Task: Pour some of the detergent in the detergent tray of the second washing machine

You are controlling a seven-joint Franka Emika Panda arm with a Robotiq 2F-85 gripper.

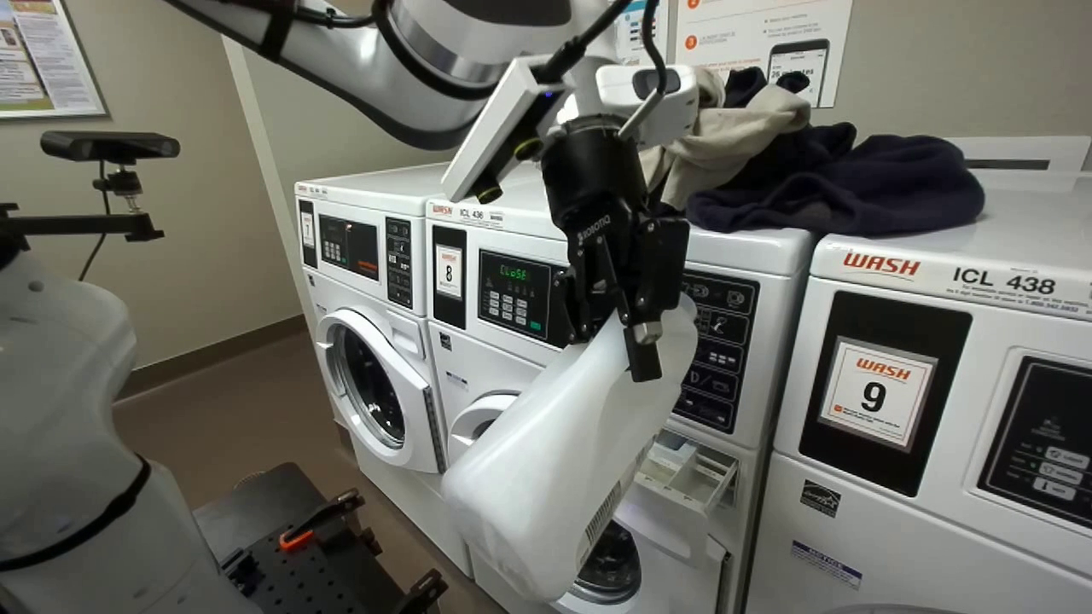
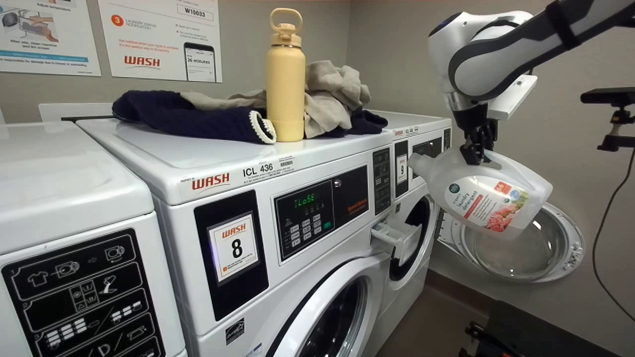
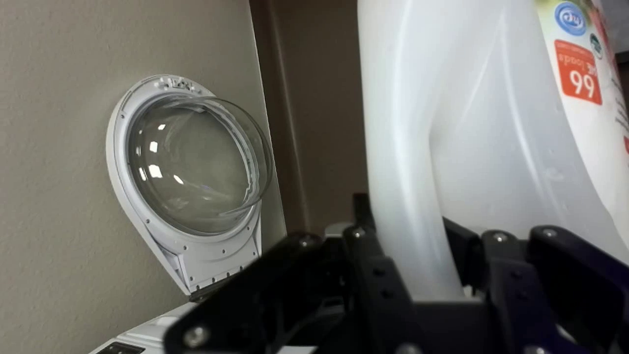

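Observation:
The detergent point(image 1: 546, 486) is a whitish translucent jug. Its label shows in an exterior view point(image 2: 488, 201) and its handle in the wrist view point(image 3: 413, 187). My gripper point(image 2: 474, 156) is shut on the handle, with a finger on each side in the wrist view point(image 3: 417, 241). The jug hangs in the air, strongly tilted. Its neck points toward the washers, slightly higher than its base; I cannot tell if it is capped. The detergent tray point(image 2: 399, 235) is pulled out of the second washing machine point(image 2: 297, 277), marked 8. The tray point(image 1: 682, 477) is below the neck's level, and the two are apart.
A yellow bottle point(image 2: 285, 89) and dark and beige clothes point(image 2: 193, 114) lie on top of washer 8. Washer 9 point(image 1: 904, 375) stands beside it. An open round glass door point(image 2: 516, 248) is at the far wall. A camera stand point(image 1: 111, 145) is near the robot base.

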